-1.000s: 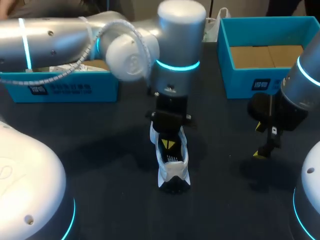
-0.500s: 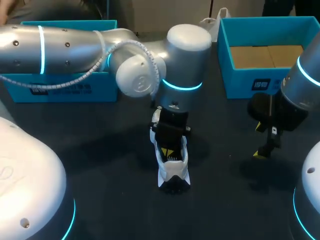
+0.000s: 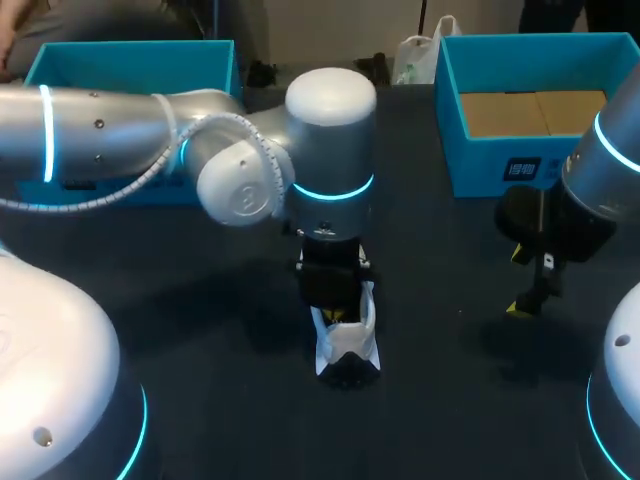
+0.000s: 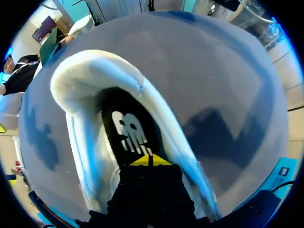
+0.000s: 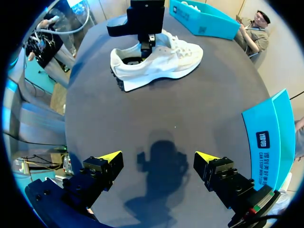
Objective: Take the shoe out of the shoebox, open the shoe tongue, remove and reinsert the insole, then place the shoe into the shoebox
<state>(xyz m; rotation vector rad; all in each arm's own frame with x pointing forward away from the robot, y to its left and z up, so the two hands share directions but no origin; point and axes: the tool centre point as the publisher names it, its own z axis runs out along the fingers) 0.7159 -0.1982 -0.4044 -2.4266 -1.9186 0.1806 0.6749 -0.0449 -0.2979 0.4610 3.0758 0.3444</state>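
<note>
A white sneaker stands on the dark table, heel toward the front edge. My left gripper reaches down into its opening from above. In the left wrist view the two yellow tips are pressed together, shut, resting on the black insole with its white logo, and the white padded collar curves around them. From the right wrist view the sneaker lies on its sole with the left gripper in it. My right gripper hangs open at the right, empty, apart from the shoe.
A blue shoebox stands at the back left, partly behind my left arm. A second blue box with a cardboard floor stands at the back right, close to my right arm. Bare dark tabletop lies between the right gripper and the shoe.
My left arm has moved lower, so its wrist now hides most of the shoe's opening. The shoe and the right arm have stayed put.
</note>
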